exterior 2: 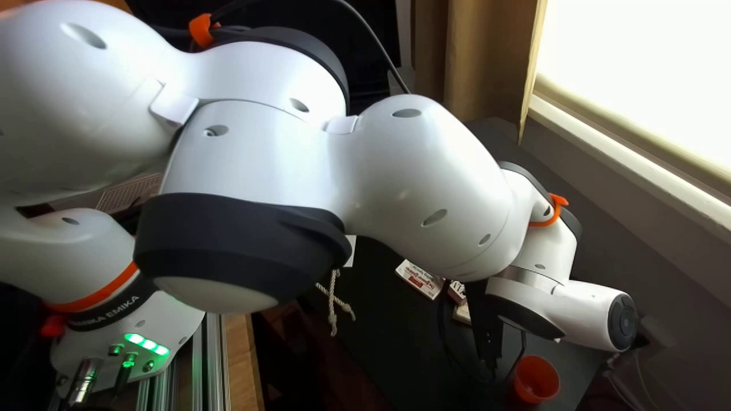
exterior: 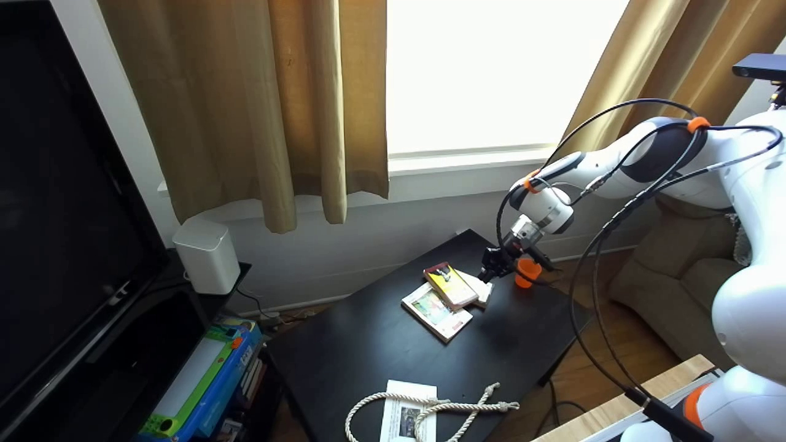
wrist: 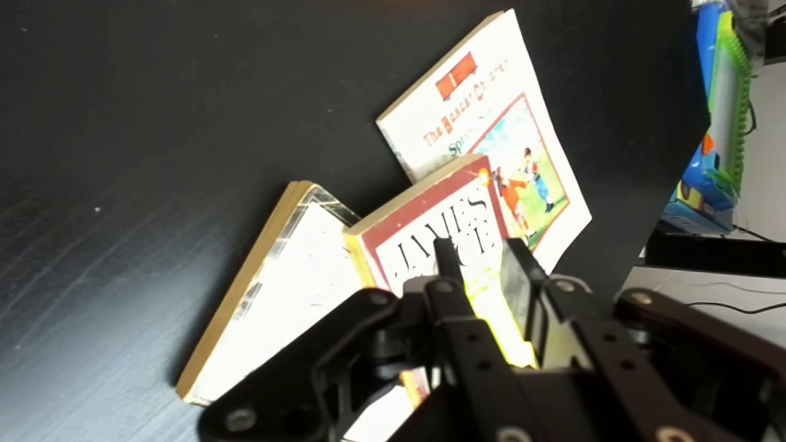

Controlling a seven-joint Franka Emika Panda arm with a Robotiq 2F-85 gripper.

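The gripper (wrist: 481, 248) was down low, right by the yellow book (exterior: 451, 285) on the black table (exterior: 362, 344). Its two fingers (wrist: 447, 261) stood a little way apart, and the front of the yellow book showed in the gap. I could not tell if the tips touched it. The yellow book had a red band along its top. It lay partly on the picture book (wrist: 460, 116), which had a white cover with kids playing. Next to that, and a bit under the yellow book, lay the white book (wrist: 288, 294), with black marks on its corner.

An orange cup (exterior: 527, 272) stood upright on the table near the gripper, and it showed in both exterior views. Well away from the cup, a rope (exterior: 470, 407) lay in loops across a sheet of paper (exterior: 412, 388). In an exterior view there was a bright window (exterior: 491, 67) with gold curtains (exterior: 319, 92). A big black TV (exterior: 61, 184) had a white box (exterior: 207, 258) beside it. Lower down was a blue box (exterior: 227, 368). A soft brown couch (exterior: 669, 294) sat past the robot arm (exterior: 605, 162).
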